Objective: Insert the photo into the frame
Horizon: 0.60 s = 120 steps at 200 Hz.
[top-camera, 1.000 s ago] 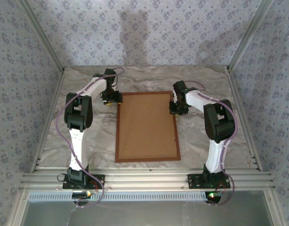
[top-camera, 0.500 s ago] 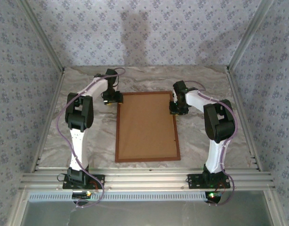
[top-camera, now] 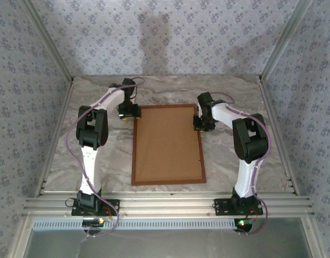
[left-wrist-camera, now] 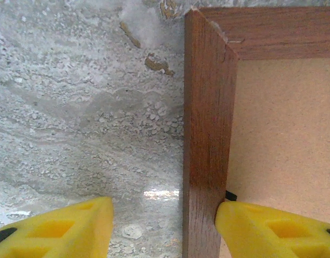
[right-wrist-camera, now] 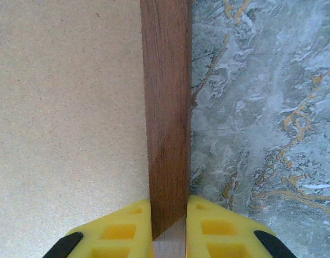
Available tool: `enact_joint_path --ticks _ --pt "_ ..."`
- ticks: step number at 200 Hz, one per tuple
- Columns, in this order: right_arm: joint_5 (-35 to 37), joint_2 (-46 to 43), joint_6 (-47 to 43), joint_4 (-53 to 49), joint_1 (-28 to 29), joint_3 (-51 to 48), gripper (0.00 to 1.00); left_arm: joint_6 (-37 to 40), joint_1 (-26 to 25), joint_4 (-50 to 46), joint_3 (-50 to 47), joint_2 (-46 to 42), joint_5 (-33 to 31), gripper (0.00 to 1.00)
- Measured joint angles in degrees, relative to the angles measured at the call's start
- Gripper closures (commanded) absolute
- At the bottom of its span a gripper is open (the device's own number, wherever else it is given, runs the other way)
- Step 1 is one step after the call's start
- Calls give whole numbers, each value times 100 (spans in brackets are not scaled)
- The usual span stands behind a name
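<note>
**Desk:** Overhead view?

**Photographer:** A thin reddish-brown wooden picture frame (top-camera: 134, 156) lies flat at the centre of the grey marbled table (top-camera: 63, 161), with a plain brown backing board (top-camera: 167, 142) facing up. The left gripper (top-camera: 128, 113) sits at its upper-left corner. The right gripper (top-camera: 201, 124) is on the upper right rail.

**Desk:** Left wrist?

**Photographer:** Yellow fingers (left-wrist-camera: 272, 228) are parted astride the left rail. One touches the inner edge, the other stands clear, and nothing is clamped.

**Desk:** Right wrist?

**Photographer:** Jaws pinched tight on the right rail.

**Desk:** Handling?

**Photographer:** Probably light and stiff. The moulding is narrow and the mitred corner is nicked, so it may chip. Grip opposite rails, away from corners. Where the photo lies, I cannot tell.
</note>
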Motion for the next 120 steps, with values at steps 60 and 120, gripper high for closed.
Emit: enact_joint_path --ticks 60,120 --pt "20 0 0 -9 13 9 82 -81 -125 -282 306 157 -280 42" --pt "17 -2 2 0 13 9 82 -72 -280 -629 664 343 -695 42"
